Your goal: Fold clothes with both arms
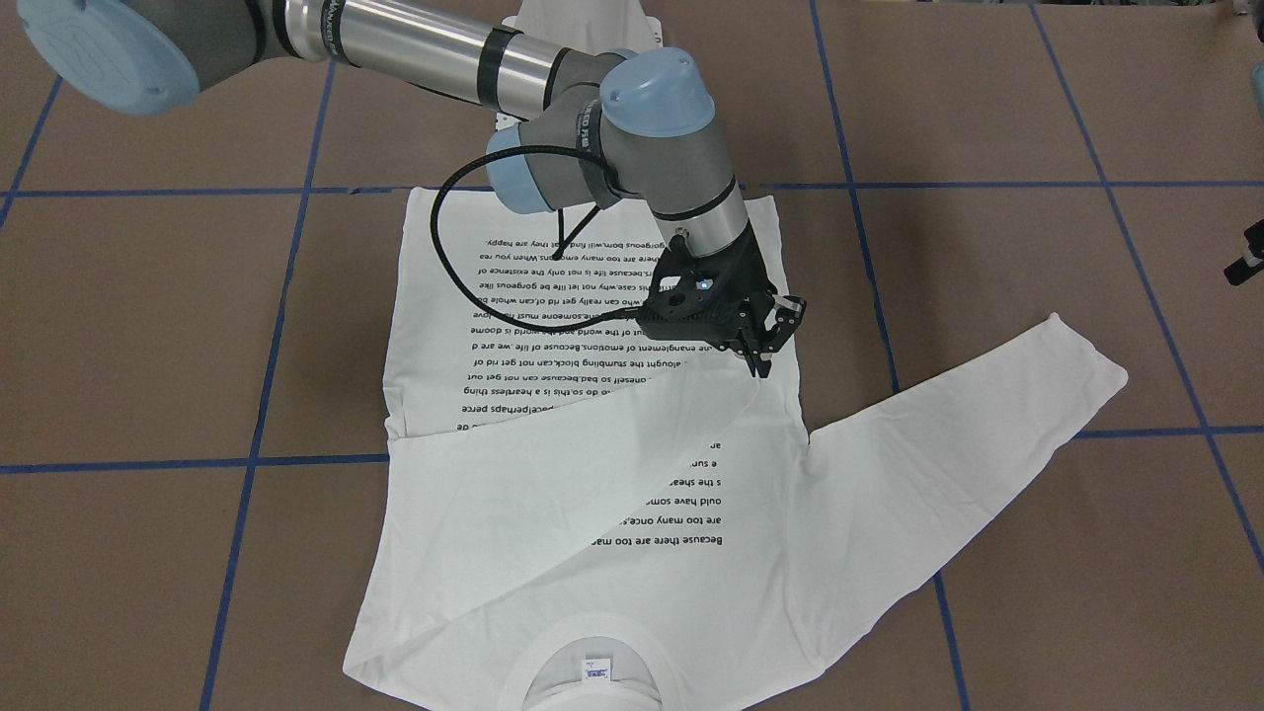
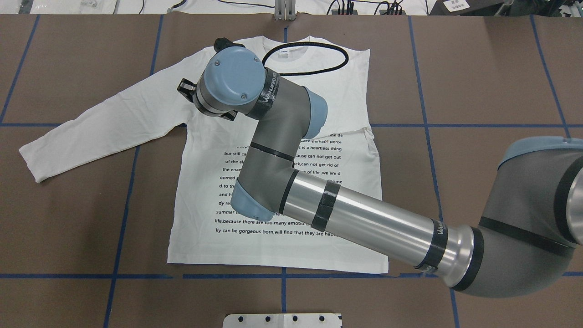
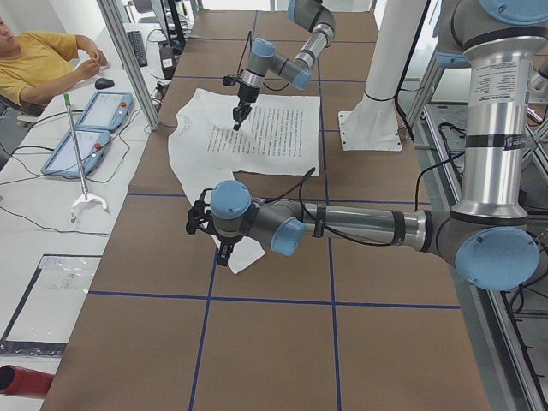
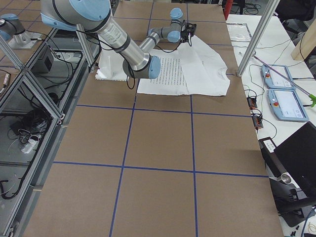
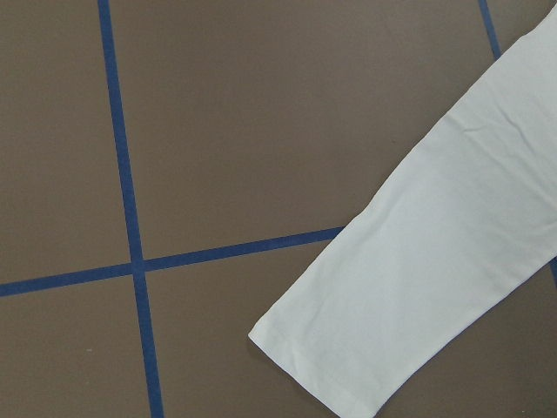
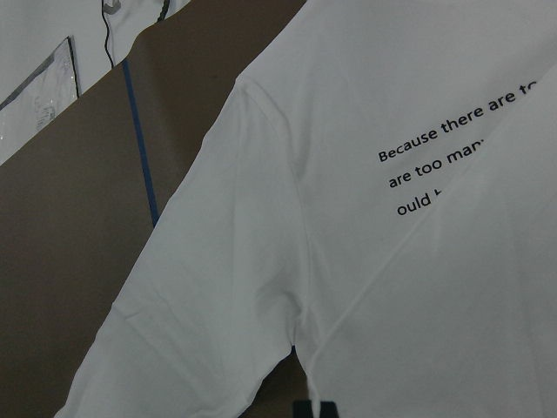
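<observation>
Shirt (image 1: 691, 612) first: it is white and lies spread out on the brown table (image 1: 148, 326), with the black words (image 1: 513, 385) facing up. The collar (image 1: 592, 652) and its little tag (image 1: 595, 673) point away from the robot.

I see the right arm (image 1: 415, 49) reach out over the middle of the shirt. The right claw (image 1: 758, 370) points down near the edge of the shirt's body. Its two fingers are pinched close together on the tip of one sleeve (image 1: 553, 474). That sleeve is folded across the front of the shirt and covers some of the words. It rises a little off the cloth to meet the claw. From above I cannot see the claw well, because the arm's wrist hides it.

The other sleeve (image 1: 968, 425) lies flat and sticks out to the side on the table. The left claw (image 3: 223, 253) hangs over the end of this sleeve. The left wrist camera looks down on the cuff (image 5: 322, 366), which rests on the table beside a blue tape line (image 5: 130, 261). The left claw is open, and it does not touch the cloth.
</observation>
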Robot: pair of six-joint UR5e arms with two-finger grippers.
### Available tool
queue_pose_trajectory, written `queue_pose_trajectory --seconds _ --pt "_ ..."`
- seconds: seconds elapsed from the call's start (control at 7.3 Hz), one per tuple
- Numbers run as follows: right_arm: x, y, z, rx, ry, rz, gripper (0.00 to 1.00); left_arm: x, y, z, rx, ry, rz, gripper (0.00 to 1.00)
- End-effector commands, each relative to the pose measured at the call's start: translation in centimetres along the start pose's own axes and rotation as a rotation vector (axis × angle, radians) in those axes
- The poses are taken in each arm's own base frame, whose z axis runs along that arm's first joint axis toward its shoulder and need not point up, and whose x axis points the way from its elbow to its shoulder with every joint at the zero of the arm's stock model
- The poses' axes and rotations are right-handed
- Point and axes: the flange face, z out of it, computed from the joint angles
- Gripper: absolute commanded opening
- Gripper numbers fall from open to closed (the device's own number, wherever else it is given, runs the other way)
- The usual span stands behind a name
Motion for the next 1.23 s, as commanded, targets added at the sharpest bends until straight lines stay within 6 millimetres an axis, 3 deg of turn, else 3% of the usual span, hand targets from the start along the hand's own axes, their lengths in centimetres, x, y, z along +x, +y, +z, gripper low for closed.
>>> queue_pose_trajectory --seconds 0.0,0.14,0.27,0.41,0.55,0.82,0.96,1.1 --pt "0.2 1.3 0.8 0.009 0.007 -0.012 0.02 0.0 -0.1 0.0 0.002 -0.005 0.003 1.0" --pt "0.1 1.2 0.8 0.019 0.005 -0.012 0.09 0.0 -0.1 0.0 0.003 -0.006 0.003 1.0" --pt "0.3 1.0 1.0 0.032 0.007 -0.011 0.4 -0.1 -0.1 0.0 0.002 -0.006 0.001 1.0" --pt "0.9 1.5 1.9 0.032 0.026 -0.013 0.81 0.1 0.0 0.5 -0.007 -0.004 0.004 1.0" --pt "-0.3 1.7 1.3 0.045 0.008 -0.009 0.95 0.6 0.0 1.2 -0.021 0.003 0.013 1.0" --pt "-1.9 1.1 0.4 0.11 -0.019 0.028 0.95 3.1 -0.3 4.4 -0.075 0.026 0.003 1.0" --pt "-0.6 -1.4 0.5 0.131 -0.004 0.047 0.98 3.9 0.1 7.2 -0.088 0.029 -0.008 1.0" --pt "1.9 -4.5 -0.6 0.116 -0.001 0.066 0.98 2.8 -1.2 10.8 -0.082 0.007 -0.027 1.0"
